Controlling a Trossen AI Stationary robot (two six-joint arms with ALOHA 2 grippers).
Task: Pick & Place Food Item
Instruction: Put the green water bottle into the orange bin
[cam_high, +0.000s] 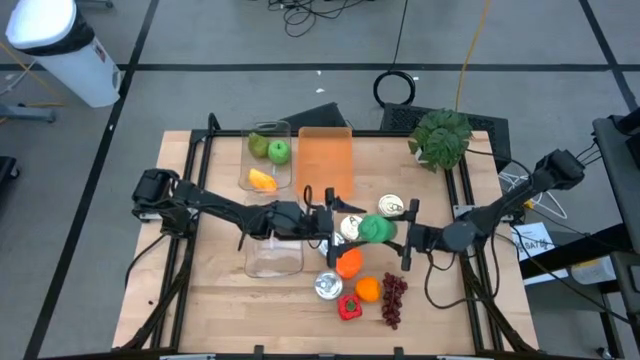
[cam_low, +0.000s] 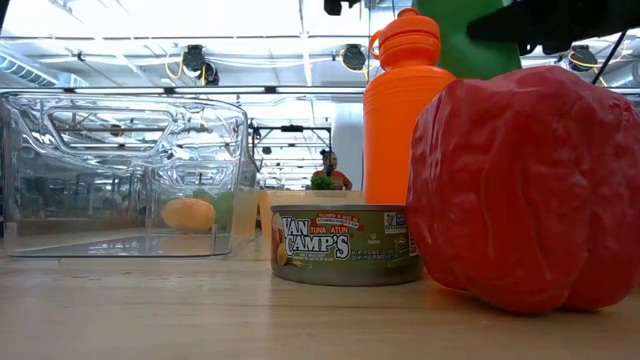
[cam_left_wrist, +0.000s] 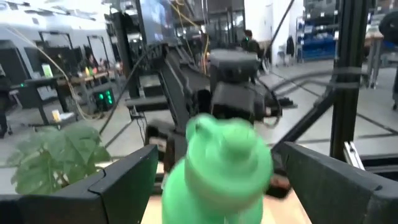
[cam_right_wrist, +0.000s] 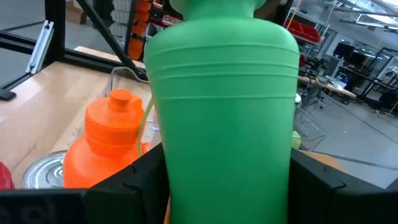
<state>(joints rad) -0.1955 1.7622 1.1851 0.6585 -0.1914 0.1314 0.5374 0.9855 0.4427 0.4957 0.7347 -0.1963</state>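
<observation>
Two bottles are out. The green plastic bottle with ridged shoulders and a rounded green cap (cam_right_wrist: 224, 93) is held up over the middle of the wooden table (cam_high: 200, 300), a little to the right. An orange plastic bottle with a loop handle (cam_high: 348, 262) is just near-left of it.

The right gripper (cam_high: 405, 237) reaches in from the right and pinches the green bottle's body between its two dark fingers. The left gripper (cam_high: 324, 222) comes in from the left with its fingers spread, one on each side of the green cap and not touching it. The green bottle is held up off the table.

I can count three cans for sure:
- a tuna can with a green label (cam_low: 345, 245) near the front edge
- a second can (cam_high: 390, 207) just beyond the green bottle
- a third can just left of the green bottle

There are two clear plastic tubs:
- The far-left tub (cam_high: 285, 128) holds two green fruits (cam_high: 278, 152) and one yellow-orange piece (cam_high: 262, 180).
- The near tub (cam_high: 272, 258) lies below the left arm.

There is one each of the following:
- a red bell pepper (cam_low: 520, 190) at the front
- an orange fruit (cam_high: 368, 289)
- a bunch of dark red grapes (cam_high: 393, 300) to the right of the orange fruit
- an orange translucent board (cam_high: 325, 155) at the far side
- a leafy green plant (cam_high: 440, 138) at the far right
</observation>
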